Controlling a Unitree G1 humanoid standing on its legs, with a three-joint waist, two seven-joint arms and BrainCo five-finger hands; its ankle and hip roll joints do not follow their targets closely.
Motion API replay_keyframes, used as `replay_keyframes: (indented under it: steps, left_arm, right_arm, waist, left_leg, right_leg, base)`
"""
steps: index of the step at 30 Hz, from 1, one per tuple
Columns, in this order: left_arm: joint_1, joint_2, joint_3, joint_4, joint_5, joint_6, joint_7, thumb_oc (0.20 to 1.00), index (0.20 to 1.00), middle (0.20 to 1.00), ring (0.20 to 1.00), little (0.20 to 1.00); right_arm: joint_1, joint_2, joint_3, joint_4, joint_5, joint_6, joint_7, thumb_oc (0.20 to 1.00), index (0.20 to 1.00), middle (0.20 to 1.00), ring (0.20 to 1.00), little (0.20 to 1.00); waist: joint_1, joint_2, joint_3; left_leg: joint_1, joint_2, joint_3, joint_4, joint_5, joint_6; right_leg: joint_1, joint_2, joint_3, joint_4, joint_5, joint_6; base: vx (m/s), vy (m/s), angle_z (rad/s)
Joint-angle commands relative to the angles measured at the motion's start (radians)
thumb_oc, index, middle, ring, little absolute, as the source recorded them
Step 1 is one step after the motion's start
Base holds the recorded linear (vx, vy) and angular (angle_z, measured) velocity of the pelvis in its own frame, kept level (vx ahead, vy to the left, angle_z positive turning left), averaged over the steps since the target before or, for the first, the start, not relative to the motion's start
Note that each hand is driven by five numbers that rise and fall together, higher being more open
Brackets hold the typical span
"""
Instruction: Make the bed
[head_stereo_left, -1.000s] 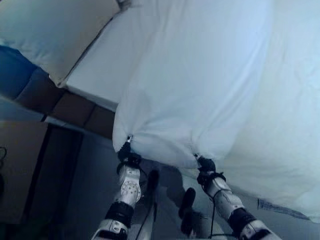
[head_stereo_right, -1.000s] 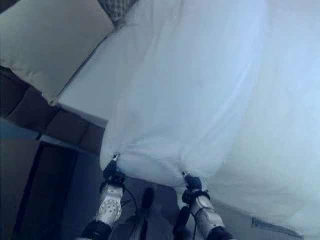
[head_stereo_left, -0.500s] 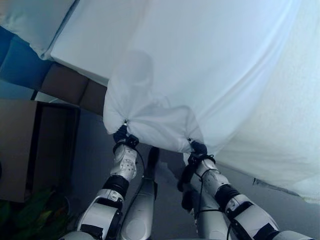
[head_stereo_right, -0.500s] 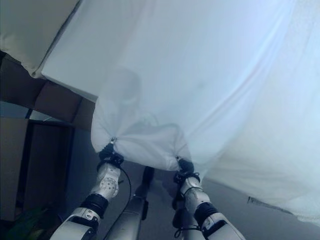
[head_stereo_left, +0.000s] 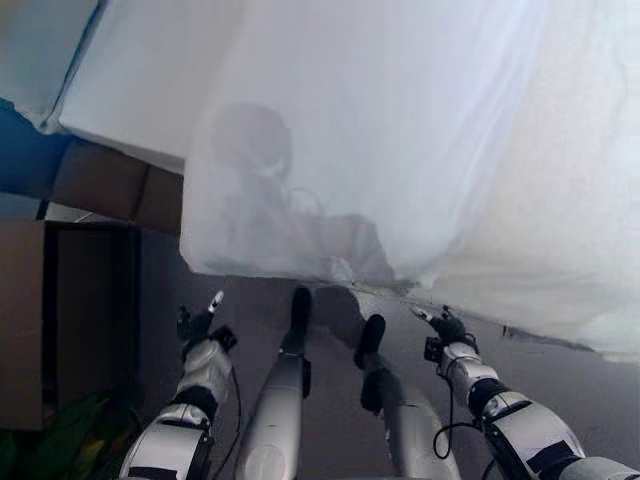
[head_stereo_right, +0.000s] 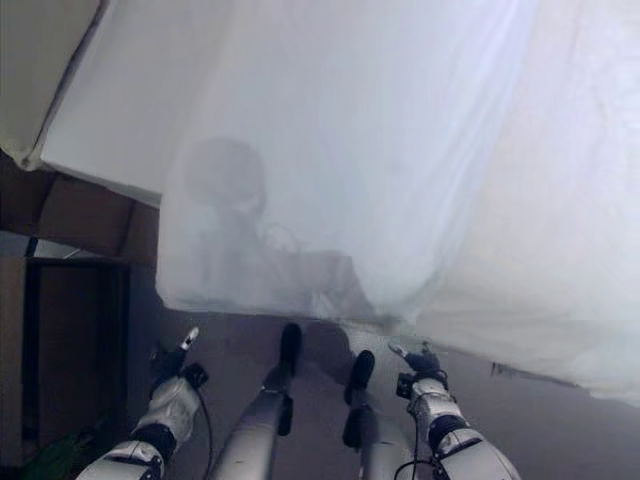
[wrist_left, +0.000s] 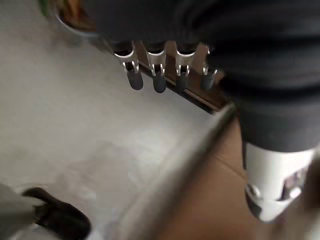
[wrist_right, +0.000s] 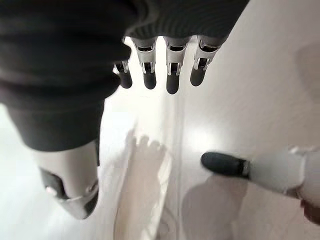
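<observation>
While the white sheet hung off the edge of the bed in an opaque drape, the left eye view put both hands below its hem and clear of it. The left robot hand was under the sheet's near corner, with its fingers straight and nothing in them. The right robot hand sat just beneath the sheet's lower edge, fingers loose and likewise empty. Beside the sheet, at the bed's end, a brown upholstered panel showed below the smooth white mattress top, and a brown cabinet stood on the grey floor lower down. A small tag hung at the sheet's hem; any print on it was too small to read.

From the right eye view the sheet fell the same way, folds soft, its far side cut off by the frame.

Seen from the left wrist, the left robot hand had straight dark-tipped fingers over bare floor, with a blurred pale edge and brown surface beside it that I could not identify.

Seen from the right wrist, the right robot hand held its fingers straight over a pale surface; whether that was sheet or floor could not be told.
</observation>
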Motion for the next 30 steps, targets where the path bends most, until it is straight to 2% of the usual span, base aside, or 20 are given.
replay_keyframes:
  steps: [1,5,7,9,10,11,13,16,17,18,19,21,23,25,30]
  left_arm:
    - [0.015,-0.015,0.040,0.024,-0.022,-0.014,-0.002,1.000,1.000,1.000,1.000,1.000]
    - [0.040,-0.044,0.057,0.019,-0.067,-0.026,-0.006,1.000,1.000,1.000,1.000,1.000]
    - [0.048,-0.062,0.066,-0.017,-0.127,-0.051,0.005,1.000,1.000,1.000,1.000,1.000]
    - [0.050,-0.066,0.071,-0.051,-0.153,-0.069,0.012,1.000,1.000,1.000,1.000,1.000]
    - [0.072,-0.071,0.072,-0.230,-0.186,-0.118,0.018,1.000,1.000,1.000,1.000,1.000]
    - [0.083,-0.070,0.071,-0.287,-0.193,-0.121,-0.001,1.000,1.000,1.000,1.000,1.000]
    - [0.122,-0.047,0.040,-0.513,-0.169,-0.152,-0.030,1.000,1.000,1.000,1.000,1.000]
    - [0.157,0.003,0.016,-0.716,-0.067,-0.152,-0.065,1.000,1.000,1.000,1.000,1.000]
    - [0.159,0.002,0.015,-0.719,-0.065,-0.151,-0.064,1.000,1.000,1.000,1.000,1.000]
    - [0.151,0.054,0.006,-0.899,-0.038,-0.166,-0.138,1.000,1.000,1.000,1.000,1.000]
    - [0.153,0.054,0.006,-0.900,-0.038,-0.165,-0.138,1.000,1.000,1.000,1.000,1.000]
    - [0.100,0.081,0.014,-1.092,-0.074,-0.194,-0.213,1.000,1.000,1.000,1.000,1.000]
    - [0.048,0.111,0.022,-1.193,-0.070,-0.204,-0.254,1.000,1.000,1.000,1.000,1.000]
    - [-0.019,0.138,0.027,-1.270,-0.068,-0.216,-0.287,1.000,1.000,1.000,1.000,1.000]
    - [-0.191,0.178,-0.027,-1.319,-0.092,-0.240,-0.327,1.000,1.000,1.000,1.000,1.000]
  right_arm:
    - [0.061,-0.013,-0.012,-0.008,0.057,-0.008,-0.011,1.000,1.000,1.000,1.000,1.000]
    - [0.093,-0.010,-0.062,-0.036,0.159,-0.041,-0.015,1.000,1.000,1.000,1.000,1.000]
    - [0.095,0.010,-0.106,-0.100,0.280,-0.102,-0.040,1.000,1.000,1.000,1.000,1.000]
    - [0.094,0.020,-0.103,-0.139,0.295,-0.119,-0.043,1.000,1.000,1.000,1.000,1.000]
    - [0.105,0.029,-0.062,-0.291,0.269,-0.135,-0.034,1.000,1.000,1.000,1.000,1.000]
    - [0.115,0.025,-0.039,-0.373,0.252,-0.144,-0.019,1.000,1.000,1.000,1.000,1.000]
    - [0.144,0.000,-0.011,-0.587,0.231,-0.187,0.014,1.000,1.000,1.000,1.000,1.000]
    - [0.156,-0.041,-0.006,-0.799,0.157,-0.231,0.039,1.000,1.000,1.000,1.000,1.000]
    - [0.158,-0.041,-0.006,-0.801,0.156,-0.230,0.037,1.000,1.000,1.000,1.000,1.000]
    - [0.133,-0.052,-0.020,-0.926,0.201,-0.269,0.096,1.000,1.000,1.000,1.000,1.000]
    - [0.134,-0.052,-0.020,-0.926,0.202,-0.269,0.097,1.000,1.000,1.000,1.000,1.000]
    - [0.076,-0.028,-0.004,-1.046,0.347,-0.295,0.212,1.000,1.000,1.000,1.000,1.000]
    - [0.026,-0.043,0.023,-1.119,0.384,-0.297,0.280,1.000,1.000,1.000,1.000,1.000]
    - [-0.044,-0.061,0.055,-1.176,0.444,-0.294,0.361,1.000,1.000,1.000,1.000,1.000]
    - [-0.231,-0.085,0.139,-1.199,0.504,-0.290,0.438,1.000,1.000,1.000,1.000,1.000]
  waist:
    - [-0.004,0.011,0.009]
    - [-0.020,0.030,0.009]
    - [-0.030,0.043,0.009]
    - [-0.031,0.046,0.009]
    - [-0.031,0.048,0.009]
    - [-0.031,0.047,0.009]
    - [-0.033,0.046,0.009]
    - [-0.038,0.049,0.009]
    - [-0.038,0.049,0.009]
    - [-0.040,0.054,0.009]
    - [-0.040,0.053,0.009]
    - [-0.038,0.051,0.009]
    - [-0.036,0.046,0.009]
    - [-0.034,0.041,0.009]
    - [-0.029,0.036,0.009]
  left_leg:
    - [0.009,-0.040,0.046,-0.036,-0.039,-0.044]
    - [0.035,-0.032,0.051,-0.071,-0.017,-0.052]
    - [0.048,-0.021,0.052,-0.091,-0.006,-0.058]
    - [0.051,-0.018,0.055,-0.097,-0.002,-0.059]
    - [0.053,-0.009,0.056,-0.109,0.010,-0.063]
    - [0.052,-0.004,0.059,-0.114,0.015,-0.065]
    - [0.048,0.001,0.060,-0.119,0.022,-0.068]
    - [0.045,0.006,0.063,-0.118,0.023,-0.070]
    - [0.046,0.006,0.064,-0.117,0.023,-0.070]
    - [0.044,0.008,0.065,-0.115,0.019,-0.070]
    - [0.044,0.008,0.065,-0.114,0.019,-0.070]
    - [0.037,0.008,0.070,-0.104,0.012,-0.073]
    - [0.029,0.008,0.071,-0.098,0.007,-0.075]
    - [0.022,0.007,0.072,-0.092,0.001,-0.078]
    - [-0.008,0.002,0.068,-0.065,-0.010,-0.078]
  right_leg:
    - [-0.066,-0.076,0.055,-0.076,0.141,0.117]
    - [-0.057,-0.065,0.061,-0.080,0.133,0.111]
    - [-0.057,-0.054,0.064,-0.081,0.127,0.108]
    - [-0.058,-0.050,0.065,-0.083,0.127,0.107]
    - [-0.065,-0.039,0.068,-0.086,0.130,0.105]
    - [-0.069,-0.035,0.066,-0.087,0.130,0.104]
    - [-0.077,-0.028,0.064,-0.089,0.135,0.101]
    - [-0.082,-0.024,0.061,-0.089,0.134,0.099]
    - [-0.082,-0.024,0.061,-0.089,0.134,0.099]
    - [-0.090,-0.023,0.062,-0.086,0.133,0.099]
    - [-0.090,-0.023,0.063,-0.086,0.132,0.099]
    - [-0.103,-0.020,0.069,-0.080,0.131,0.100]
    - [-0.110,-0.022,0.070,-0.076,0.131,0.100]
    - [-0.116,-0.022,0.073,-0.070,0.129,0.102]
    - [-0.138,-0.030,0.076,-0.054,0.128,0.105]
  base:
    - [-0.02,-0.041,-0.15]
    - [-0.03,-0.092,-0.17]
    - [-0.02,-0.088,-0.14]
    - [-0.02,-0.076,-0.12]
    - [-0.03,-0.123,-0.13]
    - [-0.03,-0.122,-0.19]
    - [-0.01,-0.094,-0.21]
    - [0.00,-0.052,-0.04]
    - [0.01,-0.029,-0.04]
    - [0.01,-0.012,-0.04]
    - [0.00,0.000,0.00]
    - [0.02,-0.014,-0.03]
    - [0.01,-0.007,0.02]
    - [0.00,0.000,0.00]
    - [0.03,0.003,-0.01]
